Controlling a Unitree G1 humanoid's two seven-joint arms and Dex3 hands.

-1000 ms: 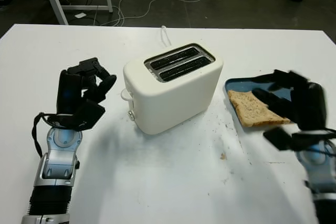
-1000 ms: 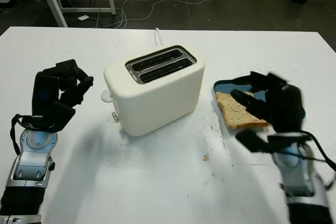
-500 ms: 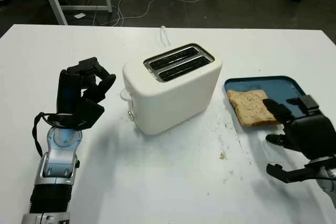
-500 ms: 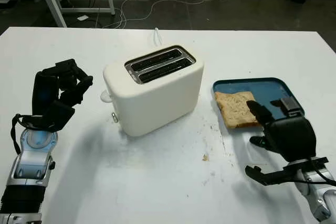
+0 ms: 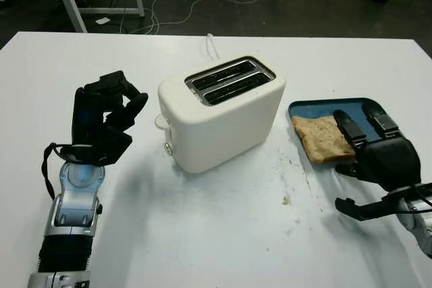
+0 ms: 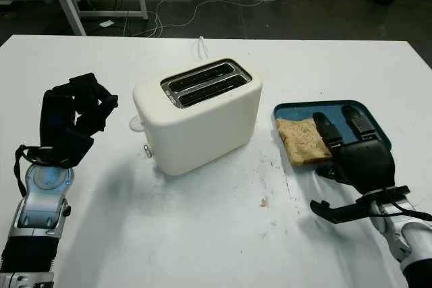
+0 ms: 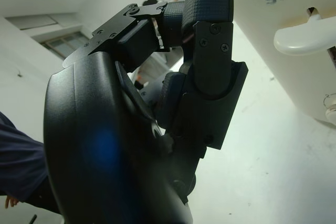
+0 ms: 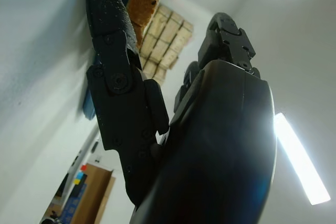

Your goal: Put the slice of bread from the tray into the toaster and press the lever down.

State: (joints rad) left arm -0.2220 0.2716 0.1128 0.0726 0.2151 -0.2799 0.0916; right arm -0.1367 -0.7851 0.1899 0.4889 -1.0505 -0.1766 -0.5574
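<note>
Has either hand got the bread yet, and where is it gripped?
Not yet. The right hand is open over the bread on the tray; the left hand, curled, holds nothing.

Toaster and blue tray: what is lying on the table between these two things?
In the left eye view, between the toaster and the blue tray lies only bare white table with scattered dark crumbs; no other object.
</note>
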